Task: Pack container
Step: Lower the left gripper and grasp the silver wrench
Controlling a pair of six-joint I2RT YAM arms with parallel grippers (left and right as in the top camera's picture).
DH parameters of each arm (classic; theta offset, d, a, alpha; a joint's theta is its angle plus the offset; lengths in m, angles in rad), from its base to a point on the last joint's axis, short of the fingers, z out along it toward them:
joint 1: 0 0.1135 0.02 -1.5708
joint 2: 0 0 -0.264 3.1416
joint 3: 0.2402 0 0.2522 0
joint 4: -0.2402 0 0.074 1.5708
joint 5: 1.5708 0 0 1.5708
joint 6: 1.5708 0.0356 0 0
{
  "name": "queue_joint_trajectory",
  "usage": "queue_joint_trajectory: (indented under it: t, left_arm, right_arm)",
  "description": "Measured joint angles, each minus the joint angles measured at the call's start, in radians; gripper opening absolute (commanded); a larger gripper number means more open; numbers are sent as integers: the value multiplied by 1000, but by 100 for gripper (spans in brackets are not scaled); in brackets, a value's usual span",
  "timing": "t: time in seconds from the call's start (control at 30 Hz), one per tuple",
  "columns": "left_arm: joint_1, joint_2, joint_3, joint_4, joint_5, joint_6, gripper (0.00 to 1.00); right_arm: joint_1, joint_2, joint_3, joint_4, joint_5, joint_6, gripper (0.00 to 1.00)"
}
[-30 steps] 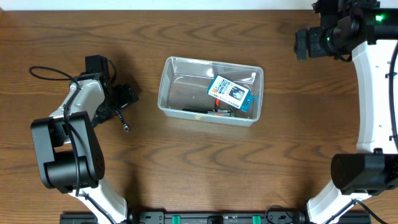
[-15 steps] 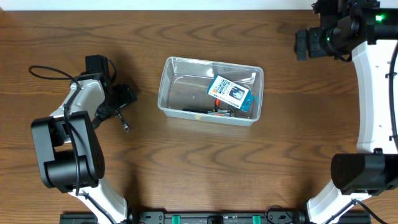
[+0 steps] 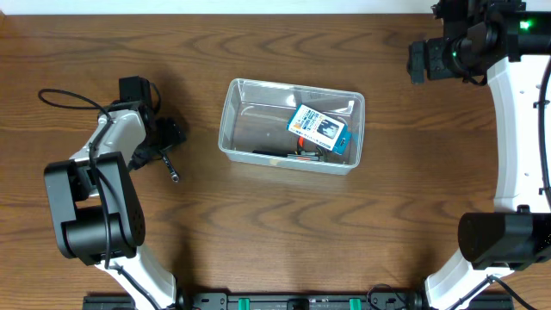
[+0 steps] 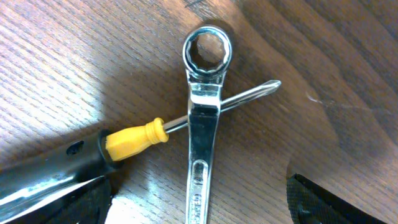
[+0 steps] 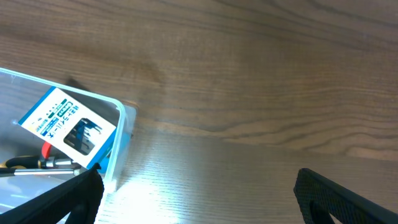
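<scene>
Pick step: my left end effector (image 4: 196, 198), jaws apart, hangs over the wrench (image 4: 203, 124); next, clamp it, carry to the container (image 3: 258, 83).

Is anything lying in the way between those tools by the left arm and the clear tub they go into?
Nothing visible. Only bare table lies between the wrench and screwdriver and the tub, whose top is open. A box sits in its right half; the left half looks mostly free.
</scene>
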Motion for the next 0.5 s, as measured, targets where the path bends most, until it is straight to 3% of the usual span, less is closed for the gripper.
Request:
queue_joint_trajectory:
  t: [0.23, 0.5]
  left_arm:
    - [0, 2, 0, 0, -8, 0, 82]
    - [0, 3, 0, 0, -28, 0, 81]
  right_arm:
    - [0, 0, 0, 0, 0, 0, 99]
    - [0, 0, 0, -1, 0, 0, 99]
